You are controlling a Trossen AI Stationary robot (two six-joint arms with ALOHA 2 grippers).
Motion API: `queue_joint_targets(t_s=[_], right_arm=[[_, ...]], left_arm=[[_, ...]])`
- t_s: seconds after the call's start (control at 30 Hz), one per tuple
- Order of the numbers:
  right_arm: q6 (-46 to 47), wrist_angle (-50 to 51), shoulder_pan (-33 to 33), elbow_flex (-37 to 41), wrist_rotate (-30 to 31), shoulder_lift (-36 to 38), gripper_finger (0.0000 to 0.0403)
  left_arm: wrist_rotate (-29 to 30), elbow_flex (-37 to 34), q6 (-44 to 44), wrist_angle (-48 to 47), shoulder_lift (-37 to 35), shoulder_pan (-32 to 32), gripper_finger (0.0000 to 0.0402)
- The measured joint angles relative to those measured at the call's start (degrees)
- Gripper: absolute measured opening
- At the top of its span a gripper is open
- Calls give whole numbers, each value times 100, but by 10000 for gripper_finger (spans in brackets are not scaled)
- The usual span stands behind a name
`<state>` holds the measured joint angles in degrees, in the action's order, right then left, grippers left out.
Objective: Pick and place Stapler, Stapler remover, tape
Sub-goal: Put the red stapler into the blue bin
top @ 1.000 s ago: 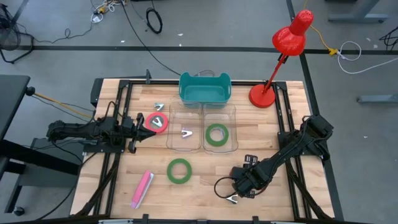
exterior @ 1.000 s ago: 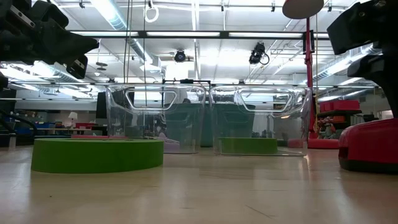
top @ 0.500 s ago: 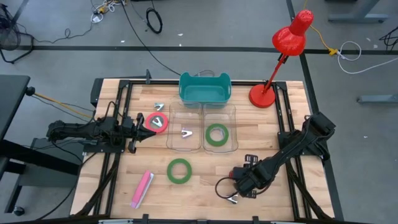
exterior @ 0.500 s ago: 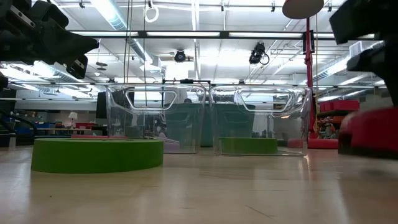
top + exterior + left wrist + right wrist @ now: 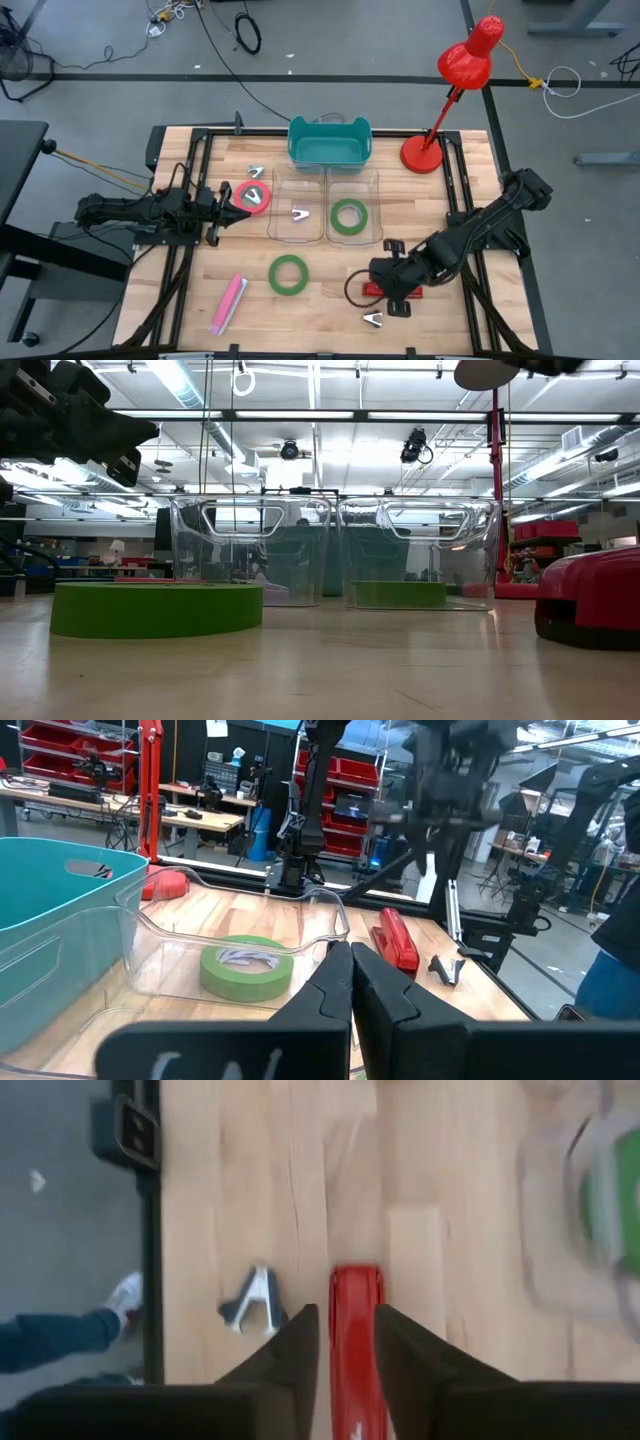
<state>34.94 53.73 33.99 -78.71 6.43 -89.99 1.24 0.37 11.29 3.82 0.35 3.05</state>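
Right wrist view shows the right pincer (image 5: 346, 1348) partly open, high above the red stapler (image 5: 357, 1335) on the counter (image 5: 250, 1200); a grey staple remover (image 5: 255, 1300) lies just beside it. The left pincer (image 5: 222, 216) waits with fingers pressed together, near the red-pink tape (image 5: 252, 196). A green tape (image 5: 288, 274) lies between both pincers.

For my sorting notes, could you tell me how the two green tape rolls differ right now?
The near green roll lies on the bare table; the far green roll lies inside the right clear bin. The near one looks slightly larger from above, and it has open wood around it, while the far one is walled in. Both are flat green rings with open centres.
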Motion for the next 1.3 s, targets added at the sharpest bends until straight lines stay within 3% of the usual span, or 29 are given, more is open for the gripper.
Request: queue_joint_targets(t_s=[0.33,0.67,0.9,1.3], right_arm=[[-368,67,-65,-169,65,74,31],[-552,374,135,-35,-102,115,46],[-564,345,315,698,-434,364,105],[-571,167,455,1482,-455,570,271]], left_arm=[[-1,1,2,0,1,0,3],[-1,1,0,0,1,0,3],[-1,1,0,0,1,0,3],[1,0,0,0,-1,0,3]])
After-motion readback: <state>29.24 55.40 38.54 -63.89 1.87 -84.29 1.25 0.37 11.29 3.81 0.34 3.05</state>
